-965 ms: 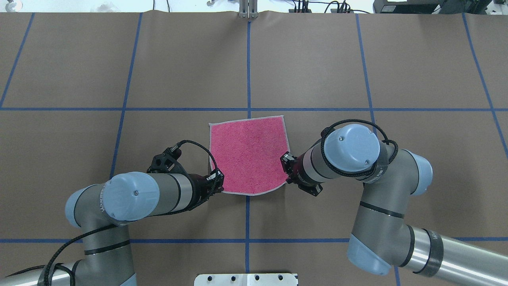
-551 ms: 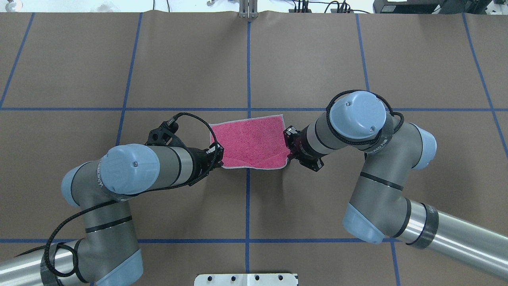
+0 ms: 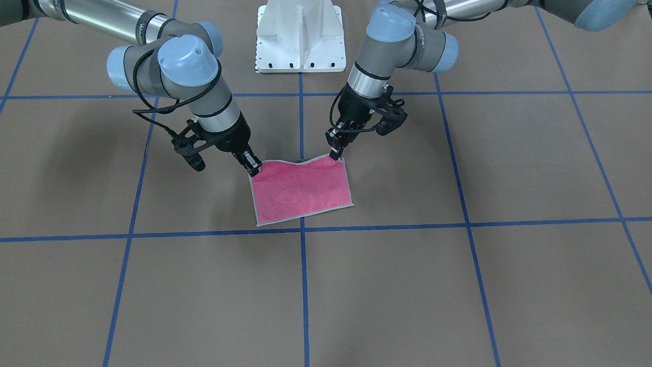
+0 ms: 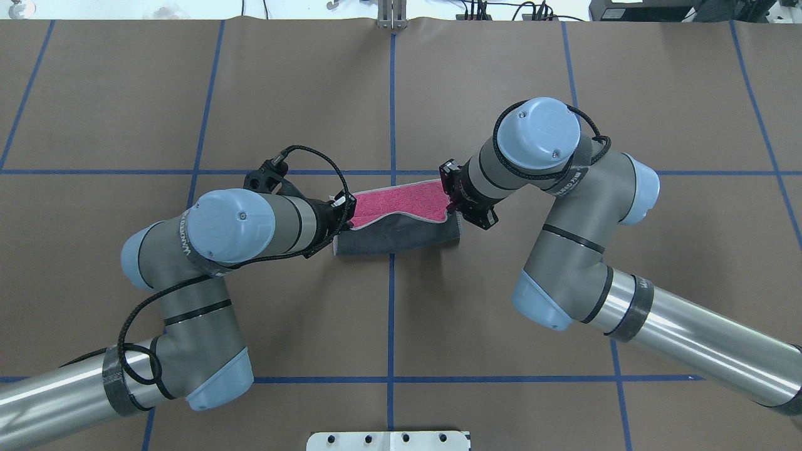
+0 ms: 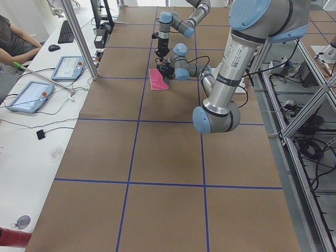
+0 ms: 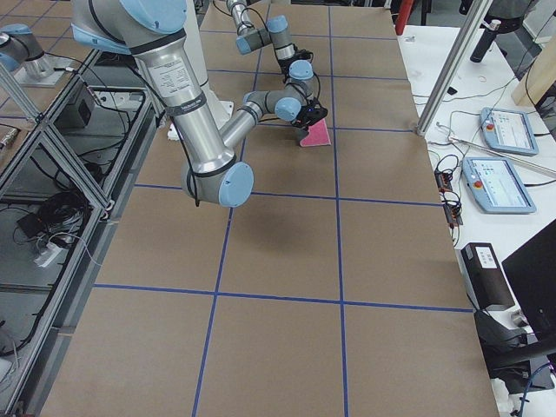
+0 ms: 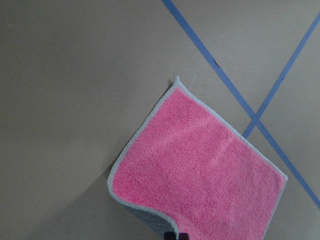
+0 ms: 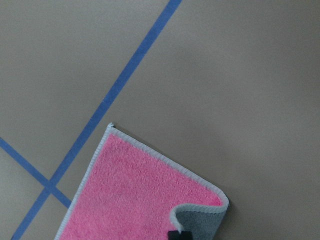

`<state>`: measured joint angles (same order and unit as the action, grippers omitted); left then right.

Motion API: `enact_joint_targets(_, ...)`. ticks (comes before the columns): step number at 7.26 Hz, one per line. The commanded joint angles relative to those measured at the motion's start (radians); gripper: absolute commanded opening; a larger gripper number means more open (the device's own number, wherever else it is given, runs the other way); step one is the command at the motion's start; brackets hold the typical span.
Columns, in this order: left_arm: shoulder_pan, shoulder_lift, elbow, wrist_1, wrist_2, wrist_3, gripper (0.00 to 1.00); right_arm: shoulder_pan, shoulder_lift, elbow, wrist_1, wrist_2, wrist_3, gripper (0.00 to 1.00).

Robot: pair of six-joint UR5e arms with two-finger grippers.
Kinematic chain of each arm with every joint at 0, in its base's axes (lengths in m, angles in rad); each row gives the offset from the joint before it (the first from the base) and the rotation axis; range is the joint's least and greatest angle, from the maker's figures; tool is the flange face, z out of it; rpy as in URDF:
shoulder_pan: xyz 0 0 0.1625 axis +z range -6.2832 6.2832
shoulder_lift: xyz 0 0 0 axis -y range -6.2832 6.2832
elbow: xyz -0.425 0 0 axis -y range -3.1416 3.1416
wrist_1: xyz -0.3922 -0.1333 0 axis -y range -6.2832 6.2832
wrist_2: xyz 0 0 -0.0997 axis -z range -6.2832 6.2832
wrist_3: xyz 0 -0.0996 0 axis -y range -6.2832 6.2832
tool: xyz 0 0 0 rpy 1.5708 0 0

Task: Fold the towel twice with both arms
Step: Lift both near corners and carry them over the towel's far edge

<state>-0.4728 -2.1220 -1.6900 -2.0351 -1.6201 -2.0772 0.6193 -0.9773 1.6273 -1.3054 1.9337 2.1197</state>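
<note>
The towel (image 4: 395, 237) is half rolled over: a pink strip (image 4: 401, 198) shows at the far side, and the dark grey underside faces up nearer the robot. My left gripper (image 4: 348, 212) is shut on the towel's lifted left corner, my right gripper (image 4: 449, 205) on its lifted right corner. From the front, the towel (image 3: 300, 191) shows pink, held by the left gripper (image 3: 335, 153) and right gripper (image 3: 253, 168) along the edge nearest the robot. Both wrist views look down on pink cloth (image 7: 200, 170) (image 8: 135, 195) with a curled grey flap (image 8: 200, 217).
Brown paper with blue tape lines (image 4: 391, 94) covers the table. The white pedestal base (image 3: 300, 35) stands at the robot's side. A metal post (image 4: 391, 15) is at the far edge. Tablets (image 5: 26, 95) and a seated person (image 5: 13, 37) are beyond the table.
Both grippers have carried the towel's near edge up and away from the robot toward the far edge. The visible pink has shrunk to a strip and the grey underside now shows.
</note>
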Motion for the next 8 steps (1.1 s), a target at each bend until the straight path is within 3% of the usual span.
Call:
enact_joint_targets(1,-0.023,-0.009,0.039,-0.007,0.000,0.005,0.00,0.008,0.046,-0.062,0.003,0.001,-0.003,0.00)
enact_joint_targets(5,-0.041,-0.044,0.114,-0.013,0.002,0.015,0.00,0.019,0.101,-0.179,0.064,-0.001,-0.006,0.00)
enact_joint_targets(8,-0.049,-0.058,0.144,-0.014,0.002,0.017,0.00,0.039,0.104,-0.187,0.069,0.001,-0.003,0.00)
